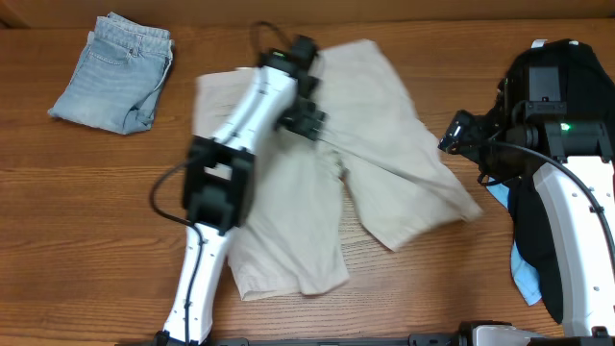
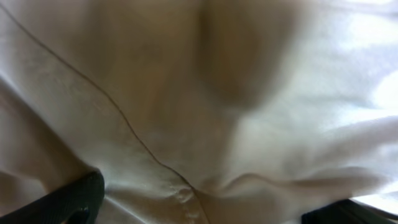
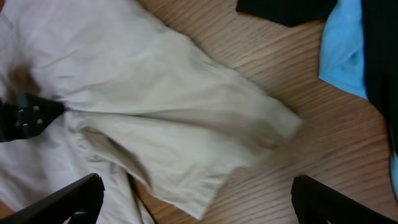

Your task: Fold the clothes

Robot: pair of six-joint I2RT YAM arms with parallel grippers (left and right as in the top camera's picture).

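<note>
The beige shorts (image 1: 384,163) lie spread across the middle of the table, rumpled, one leg reaching toward the right. My left gripper (image 1: 307,118) hovers low over their upper middle, open; in the left wrist view the beige shorts (image 2: 186,93) fill the frame with a seam running diagonally, and both dark fingertips (image 2: 74,200) stand wide apart. My right gripper (image 1: 454,135) sits open at the shorts' right edge. In the right wrist view a leg hem of the shorts (image 3: 186,130) lies between its wide-set fingers (image 3: 62,200), untouched.
Folded light-blue jeans (image 1: 113,72) rest at the back left. A black garment (image 1: 538,250) with a light-blue garment (image 1: 524,277) under it lies at the right beneath my right arm; the light-blue garment (image 3: 343,43) shows beside bare wood.
</note>
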